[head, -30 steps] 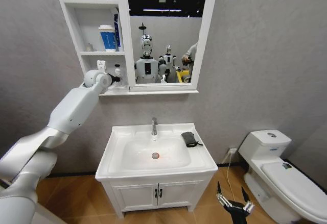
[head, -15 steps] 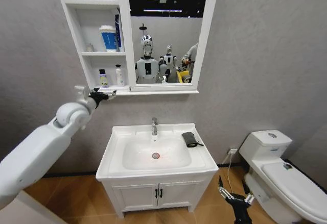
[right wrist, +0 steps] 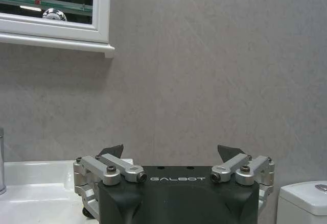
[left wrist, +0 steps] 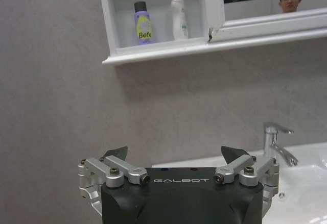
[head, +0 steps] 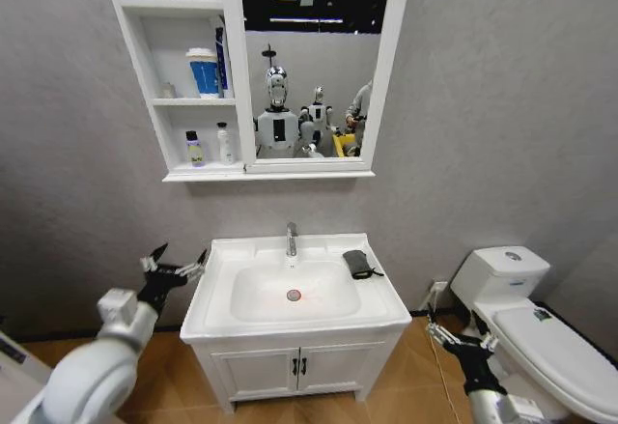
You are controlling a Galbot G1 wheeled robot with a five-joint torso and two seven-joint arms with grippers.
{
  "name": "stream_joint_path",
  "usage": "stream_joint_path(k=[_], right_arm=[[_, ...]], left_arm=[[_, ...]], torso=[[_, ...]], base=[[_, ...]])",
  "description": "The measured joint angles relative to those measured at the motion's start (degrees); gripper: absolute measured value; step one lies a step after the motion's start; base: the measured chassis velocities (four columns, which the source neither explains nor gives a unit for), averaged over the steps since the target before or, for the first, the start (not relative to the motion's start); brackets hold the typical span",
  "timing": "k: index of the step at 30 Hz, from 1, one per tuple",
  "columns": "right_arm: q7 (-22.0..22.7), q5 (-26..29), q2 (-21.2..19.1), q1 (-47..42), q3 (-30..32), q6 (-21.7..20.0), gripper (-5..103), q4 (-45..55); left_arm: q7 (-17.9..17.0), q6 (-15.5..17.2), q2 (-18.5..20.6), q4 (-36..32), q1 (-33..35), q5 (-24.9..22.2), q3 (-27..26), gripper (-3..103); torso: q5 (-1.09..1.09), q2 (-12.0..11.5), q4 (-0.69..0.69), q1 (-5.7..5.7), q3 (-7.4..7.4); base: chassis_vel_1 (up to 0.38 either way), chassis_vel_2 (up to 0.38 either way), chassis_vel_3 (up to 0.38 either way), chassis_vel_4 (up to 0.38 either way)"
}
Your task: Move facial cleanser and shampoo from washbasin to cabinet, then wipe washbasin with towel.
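Reading the labels first, you can make out "Befe" in dark letters on the yellow patch of the purple bottle [left wrist: 143, 22] with the black cap; the white bottle [left wrist: 179, 14] beside it carries print too small to read. Both stand upright, long axes vertical, side by side but apart in the lowest compartment of the cabinet [head: 160, 105], the purple one farther from the mirror [head: 314, 57]. "GALBOT" is printed in pale letters on the black body of each gripper in the wrist views.

Your left gripper [head: 176, 266] hangs just off the left rim of the washbasin [head: 220, 303], below the cabinet, fingers spread wide with nothing between them. Your right gripper [head: 461, 335] sits low between the vanity [head: 348, 371] and the toilet [head: 526, 318], also spread wide and bare.

On the washbasin, the towel [head: 358, 263] lies folded on the flat ledge to the right of the bowl, its long axis running from the wall side toward the front edge, a small corner trailing toward the right. The chrome tap [head: 291, 239] stands at the back centre, spout pointing over the bowl.
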Motion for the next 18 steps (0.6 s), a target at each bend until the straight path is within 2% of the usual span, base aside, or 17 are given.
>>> stream_joint_path(k=[1, 2, 4, 5, 7, 10, 14, 16, 17, 18], right_arm=[[0.1, -0.3, 0.1, 0.0, -0.4, -0.4, 100, 0.4], [0.1, -0.3, 0.1, 0.0, -0.4, -0.4, 100, 0.4], [0.1, -0.6, 0.1, -0.1, -1.5, -1.0, 100, 1.6], [0.1, -0.6, 0.1, -0.1, -1.5, -1.0, 100, 1.6], [1.2, -0.3, -0.3, -0.2, -3.5, -1.6, 100, 2.1], [1.9, -0.1, -0.7, 0.0, -4.1, -2.0, 100, 2.2], [4.1, 3.7, -2.3, 1.8, -5.4, -5.3, 100, 2.2], [5.3, 6.0, -3.8, 4.6, -6.5, -8.1, 100, 1.0], [5.3, 6.0, -3.8, 4.6, -6.5, -8.1, 100, 1.0], [6.3, 8.9, -6.0, 8.4, -7.3, -11.1, 100, -0.5]], left_arm=[[0.9, -0.9, -3.1, -0.7, 3.2, 3.7, 1.1, 100], [0.9, -0.9, -3.1, -0.7, 3.2, 3.7, 1.1, 100], [1.8, -2.1, -7.6, -1.5, 7.3, 9.0, 3.6, 100], [1.8, -2.1, -7.6, -1.5, 7.3, 9.0, 3.6, 100], [2.8, -3.2, -10.0, -1.5, 9.0, 12.6, 5.2, 100], [3.0, -3.2, -10.3, -1.4, 9.0, 12.2, 5.0, 100], [2.9, -2.6, -10.3, -1.2, 8.5, 11.0, 4.1, 100], [2.9, -2.5, -10.2, -1.1, 8.3, 10.8, 4.0, 100], [2.9, -2.5, -10.2, -1.1, 8.3, 10.8, 4.0, 100], [2.8, -2.4, -10.2, -1.0, 8.2, 10.7, 4.0, 100]], torso=[[0.01, 0.0, 0.01, 0.00, 0.00], [0.01, 0.0, 0.01, 0.00, 0.00], [0.00, 0.0, 0.01, 0.00, 0.00], [0.00, 0.0, 0.01, 0.00, 0.00], [0.00, 0.0, -0.01, 0.01, 0.01], [-0.01, 0.0, -0.01, 0.02, 0.01], [-0.02, 0.0, -0.01, 0.02, 0.01], [-0.01, 0.0, -0.02, 0.02, 0.02], [-0.01, 0.0, -0.02, 0.02, 0.02], [-0.01, 0.0, -0.03, 0.02, 0.02]], base=[[0.000, 0.000, 0.000, 0.000], [0.000, 0.000, 0.000, 0.000], [0.000, 0.000, 0.000, 0.000], [0.000, 0.000, 0.000, 0.000], [0.000, 0.000, 0.000, 0.000], [0.000, 0.000, 0.000, 0.000], [0.000, 0.000, 0.000, 0.000], [0.000, 0.000, 0.000, 0.000], [0.000, 0.000, 0.000, 0.000], [0.000, 0.000, 0.000, 0.000]])
